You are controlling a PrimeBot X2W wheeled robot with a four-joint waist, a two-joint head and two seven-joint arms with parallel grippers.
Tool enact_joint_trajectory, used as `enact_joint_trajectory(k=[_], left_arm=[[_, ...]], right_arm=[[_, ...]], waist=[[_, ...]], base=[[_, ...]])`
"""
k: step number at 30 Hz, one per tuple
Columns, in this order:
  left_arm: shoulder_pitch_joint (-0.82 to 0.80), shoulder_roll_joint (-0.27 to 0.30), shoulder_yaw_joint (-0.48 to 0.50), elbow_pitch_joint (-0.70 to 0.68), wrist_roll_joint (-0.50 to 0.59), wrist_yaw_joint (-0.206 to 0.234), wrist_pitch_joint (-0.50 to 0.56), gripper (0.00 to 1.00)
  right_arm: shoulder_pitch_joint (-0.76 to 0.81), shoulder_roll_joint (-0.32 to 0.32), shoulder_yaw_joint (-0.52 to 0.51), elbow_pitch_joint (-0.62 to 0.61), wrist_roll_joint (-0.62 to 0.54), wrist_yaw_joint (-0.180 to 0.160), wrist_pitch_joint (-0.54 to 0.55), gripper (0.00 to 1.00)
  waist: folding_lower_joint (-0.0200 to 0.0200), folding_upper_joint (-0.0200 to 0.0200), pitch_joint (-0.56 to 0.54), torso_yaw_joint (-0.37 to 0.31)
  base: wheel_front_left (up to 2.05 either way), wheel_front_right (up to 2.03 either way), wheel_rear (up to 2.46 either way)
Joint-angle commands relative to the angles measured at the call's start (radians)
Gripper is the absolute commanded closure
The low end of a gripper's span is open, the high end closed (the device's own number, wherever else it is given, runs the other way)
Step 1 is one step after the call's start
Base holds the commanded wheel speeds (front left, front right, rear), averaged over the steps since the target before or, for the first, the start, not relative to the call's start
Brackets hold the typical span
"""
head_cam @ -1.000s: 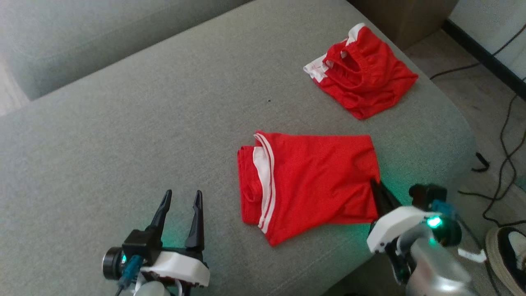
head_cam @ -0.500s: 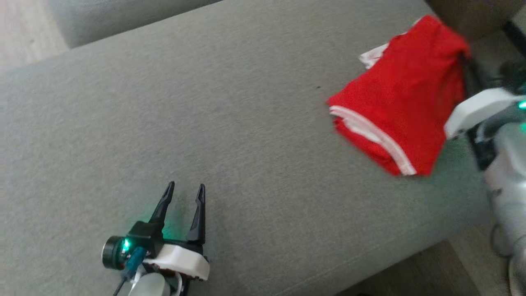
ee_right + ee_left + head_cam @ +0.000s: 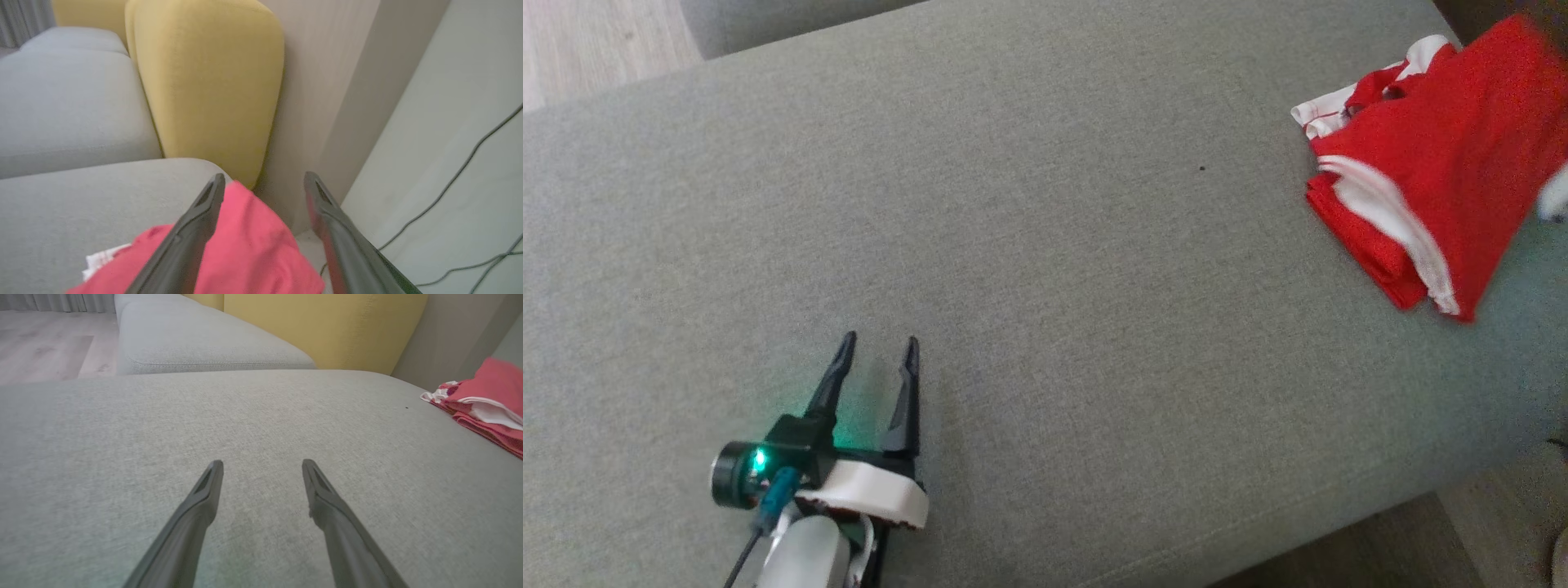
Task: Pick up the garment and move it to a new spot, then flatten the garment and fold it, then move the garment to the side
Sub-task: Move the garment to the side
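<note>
Red cloth with a white stripe, the folded garment (image 3: 1437,188) is lying at the far right end of the grey sofa cushion (image 3: 1045,245), close to its edge and slightly blurred in the head view. It is overlapping a crumpled red-and-white piece (image 3: 1372,86) that is poking out from under its far side.

In the right wrist view, the right gripper (image 3: 265,175) is hovering just above the garment (image 3: 253,253). Its two dark fingers are standing wide apart and clamping nothing. The red cloth is showing beneath and beside one finger, but I cannot tell whether they are touching. Beyond it a yellow cushion (image 3: 208,81) is standing upright, and cables (image 3: 449,183) are hanging across the pale wall.

Well apart from the garment, the left gripper (image 3: 880,339) is sitting low over bare cushion, its fingers likewise spread and closing on nothing. In the left wrist view, past that gripper (image 3: 262,462), the garment (image 3: 490,412) is showing at the right edge, and a second grey cushion (image 3: 196,347) is lying beyond.
</note>
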State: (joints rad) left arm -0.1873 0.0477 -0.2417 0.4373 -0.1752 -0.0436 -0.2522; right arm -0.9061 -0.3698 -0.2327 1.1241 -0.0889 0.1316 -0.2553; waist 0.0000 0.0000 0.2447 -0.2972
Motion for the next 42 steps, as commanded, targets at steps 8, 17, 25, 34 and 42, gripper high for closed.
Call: enact_joint_trajectory(k=[8,17,25,34,42], left_arm=[[-0.003,0.003,0.090,-0.065,0.004,0.039,-0.010,0.00],[0.026,0.003,0.163,-0.102,-0.030,0.086,-0.010,0.00],[0.072,0.003,0.161,-0.074,-0.065,0.074,-0.010,0.00],[0.123,0.003,0.189,-0.089,-0.102,0.042,-0.010,0.00],[0.155,0.003,0.216,-0.086,-0.087,0.023,-0.010,0.00]], right_arm=[[0.139,0.215,0.025,-0.288,-0.007,-0.001,-0.006,0.00],[0.387,0.309,0.062,-0.460,0.119,-0.001,-0.006,0.00],[0.562,0.319,0.134,-0.478,0.206,-0.001,-0.006,0.00],[0.629,0.319,0.222,-0.502,0.246,-0.001,-0.006,0.00],[0.662,0.319,0.254,-0.533,0.248,-0.001,-0.006,0.00]], waist=[[0.0000,0.0000,-0.029,0.019],[0.0000,0.0000,-0.073,0.116],[0.0000,0.0000,-0.123,0.213],[0.0000,0.0000,-0.190,0.268],[0.0000,0.0000,-0.235,0.292]], base=[[0.00,0.00,0.00],[0.00,0.00,0.00],[0.00,0.00,0.00],[0.00,0.00,0.00],[0.00,0.00,0.00]])
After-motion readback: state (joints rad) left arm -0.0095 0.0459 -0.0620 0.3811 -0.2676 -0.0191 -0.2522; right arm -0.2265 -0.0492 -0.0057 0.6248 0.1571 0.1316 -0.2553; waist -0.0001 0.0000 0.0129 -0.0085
